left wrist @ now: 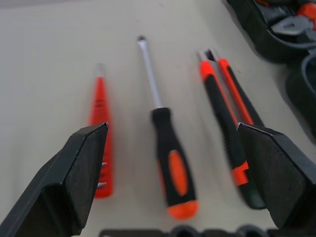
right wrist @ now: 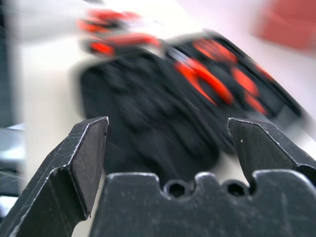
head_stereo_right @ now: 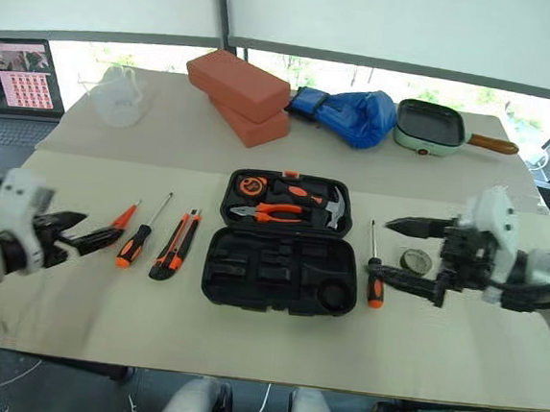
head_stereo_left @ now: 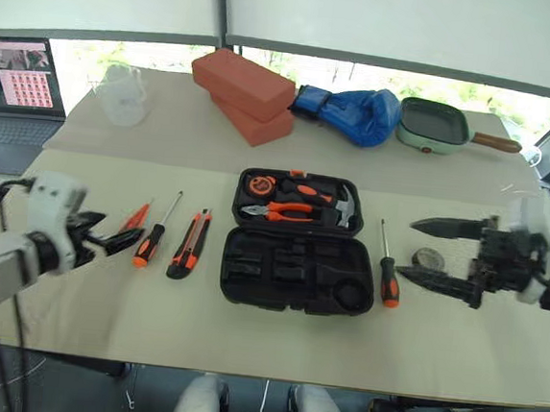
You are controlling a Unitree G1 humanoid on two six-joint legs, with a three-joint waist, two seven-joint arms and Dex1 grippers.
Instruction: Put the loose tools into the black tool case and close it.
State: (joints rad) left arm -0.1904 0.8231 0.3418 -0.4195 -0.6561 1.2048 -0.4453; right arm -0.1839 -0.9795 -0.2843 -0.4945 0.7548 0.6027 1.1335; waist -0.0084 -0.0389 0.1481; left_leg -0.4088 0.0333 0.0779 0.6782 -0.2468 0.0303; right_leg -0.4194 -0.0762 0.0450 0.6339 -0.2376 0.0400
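Unlabelled black tool case point(head_stereo_left: 293, 270), open.

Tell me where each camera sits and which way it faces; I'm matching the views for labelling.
Head eye views: forward and down over the table, open black tool case, both arms.
Left wrist view: along the open left end effector onto the tester screwdriver, black-and-orange screwdriver, utility knife.
Right wrist view: along the open right end effector toward the case.
Shared: the case is in every view; the left-side tools in head and left wrist views.
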